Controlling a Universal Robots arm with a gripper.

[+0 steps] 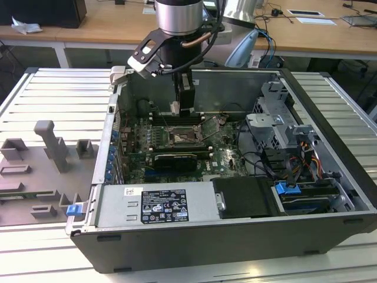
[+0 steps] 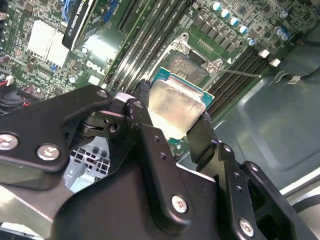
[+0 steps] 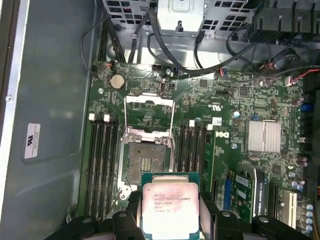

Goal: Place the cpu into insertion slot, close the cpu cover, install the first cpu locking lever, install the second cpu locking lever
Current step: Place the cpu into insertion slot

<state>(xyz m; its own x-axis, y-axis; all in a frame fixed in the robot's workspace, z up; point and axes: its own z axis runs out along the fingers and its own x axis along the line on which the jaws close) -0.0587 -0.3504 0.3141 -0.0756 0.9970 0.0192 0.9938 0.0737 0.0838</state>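
My gripper (image 1: 180, 108) hangs inside the open computer case, above the green board and a little behind the insertion slot (image 1: 179, 138). It is shut on the cpu (image 3: 170, 207), a flat square chip with a dull silver top, pinched by two opposite edges in both wrist views. In the second wrist view the cpu (image 2: 175, 107) sits between the black fingers (image 2: 142, 100), clear of the insertion slot (image 2: 187, 67). The insertion slot (image 3: 145, 162) lies bare with its dark centre showing. The cpu cover (image 3: 149, 98) is swung open beyond it, and thin wire levers (image 3: 173, 125) stand raised beside it.
Memory slots (image 3: 102, 160) flank the socket on both sides. A long black card (image 1: 174, 160) lies in front of it, a power supply (image 1: 156, 206) nearer still. A drive cage (image 1: 274, 127) and cables fill the exterior view's right. A grey fixture tray (image 1: 41, 171) lies outside the case.
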